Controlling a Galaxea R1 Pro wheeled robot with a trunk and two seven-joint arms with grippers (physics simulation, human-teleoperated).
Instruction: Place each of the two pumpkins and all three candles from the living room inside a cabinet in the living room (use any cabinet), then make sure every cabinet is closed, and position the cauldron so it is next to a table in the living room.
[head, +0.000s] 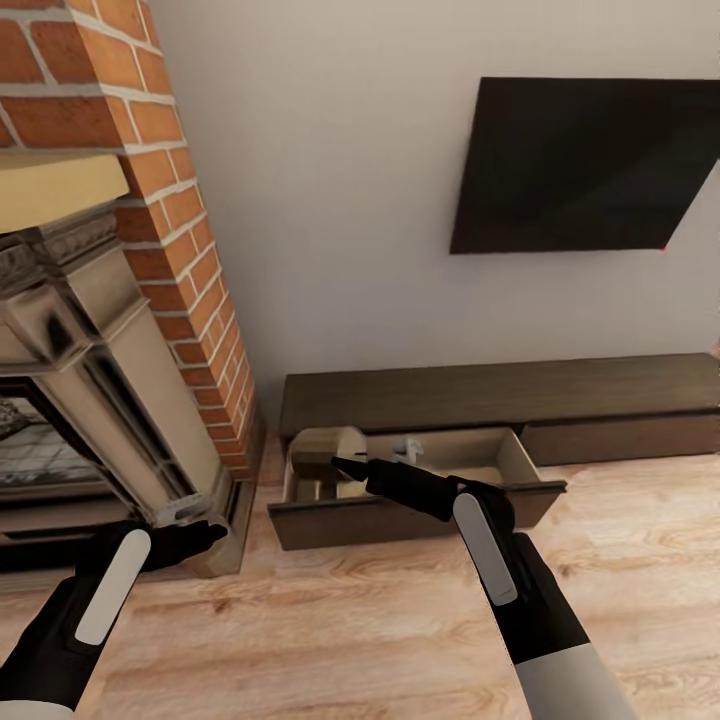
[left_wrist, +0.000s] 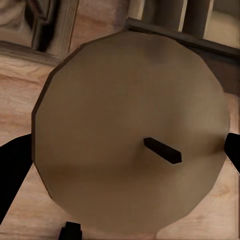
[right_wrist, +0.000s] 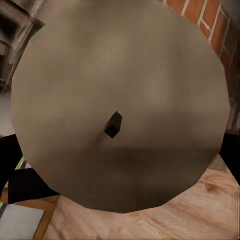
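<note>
while gripped, candle (head: 325, 452) axis sideways

Brick chimney (head: 170, 240) w/ grey fireplace (head: 90, 400), wall TV (head: 585, 165) (dark), wood floor (head: 330, 630).

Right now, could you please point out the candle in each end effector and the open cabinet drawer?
Left candle (left_wrist: 125, 135): left wrist view, flat top face.
Right candle (right_wrist: 125, 95): right wrist view, flat top face.
Open cabinet drawer (head: 400, 520): head view, dark front panel.
</note>
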